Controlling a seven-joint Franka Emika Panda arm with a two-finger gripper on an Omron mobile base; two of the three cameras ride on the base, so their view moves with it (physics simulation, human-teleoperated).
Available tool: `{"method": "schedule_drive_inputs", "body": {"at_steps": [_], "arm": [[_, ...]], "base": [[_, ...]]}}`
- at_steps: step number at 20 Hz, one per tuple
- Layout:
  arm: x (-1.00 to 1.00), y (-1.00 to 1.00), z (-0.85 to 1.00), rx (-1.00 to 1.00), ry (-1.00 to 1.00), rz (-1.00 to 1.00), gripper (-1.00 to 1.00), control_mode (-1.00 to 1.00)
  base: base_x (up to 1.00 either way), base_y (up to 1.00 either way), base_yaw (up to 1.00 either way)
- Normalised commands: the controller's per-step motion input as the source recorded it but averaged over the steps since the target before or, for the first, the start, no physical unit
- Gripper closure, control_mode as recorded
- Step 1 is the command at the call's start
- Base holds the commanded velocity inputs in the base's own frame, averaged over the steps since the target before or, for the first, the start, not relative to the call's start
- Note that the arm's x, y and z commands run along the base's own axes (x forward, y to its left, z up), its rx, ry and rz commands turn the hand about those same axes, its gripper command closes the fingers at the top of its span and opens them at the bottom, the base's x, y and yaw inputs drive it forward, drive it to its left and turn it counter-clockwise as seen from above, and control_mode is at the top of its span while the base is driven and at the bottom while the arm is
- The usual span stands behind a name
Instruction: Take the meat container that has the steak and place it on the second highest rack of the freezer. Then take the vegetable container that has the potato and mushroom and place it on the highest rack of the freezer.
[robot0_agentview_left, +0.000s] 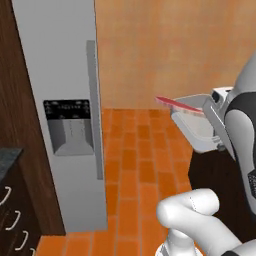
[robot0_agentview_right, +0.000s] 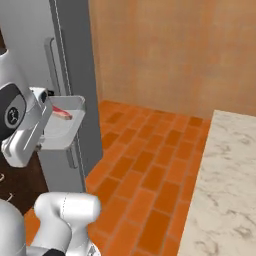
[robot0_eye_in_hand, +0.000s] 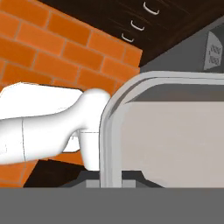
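The white arm rises from the base with a rounded elbow low in both base views, then bends up to a dark-jointed wrist at about three o'clock in the left base view and nine o'clock in the right. The gripper (robot0_agentview_left: 214, 107) sits at wrist height, its jaws pinched nearly together on the rim of the meat container (robot0_agentview_left: 195, 131), holding it tilted in the air.

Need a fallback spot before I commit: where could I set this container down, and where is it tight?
The marble counter to the robot's right is bare along the orange floor. The floor between the freezer and the tan wall is free. It is not tight at the closed freezer door, where the meat container with the steak is well clear of it.
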Motion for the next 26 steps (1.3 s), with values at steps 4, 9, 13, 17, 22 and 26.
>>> {"method": "schedule_drive_inputs", "body": {"at_steps": [4,9,13,17,22,26], "arm": [[0.0,0.0,0.0,0.0,0.0,0.0,1.0,1.0],[0.0,0.0,0.0,0.0,0.0,0.0,1.0,1.0],[0.0,0.0,0.0,0.0,0.0,0.0,1.0,1.0],[0.0,0.0,0.0,0.0,0.0,0.0,1.0,1.0],[0.0,0.0,0.0,0.0,0.0,0.0,1.0,1.0],[0.0,0.0,0.0,0.0,0.0,0.0,1.0,1.0]], "base": [[1.0,-0.01,-0.33],[1.0,-0.07,-0.3],[0.95,-0.08,-0.24],[0.93,-0.1,-0.21],[1.0,0.0,-0.16],[0.98,0.0,-0.02]]}}
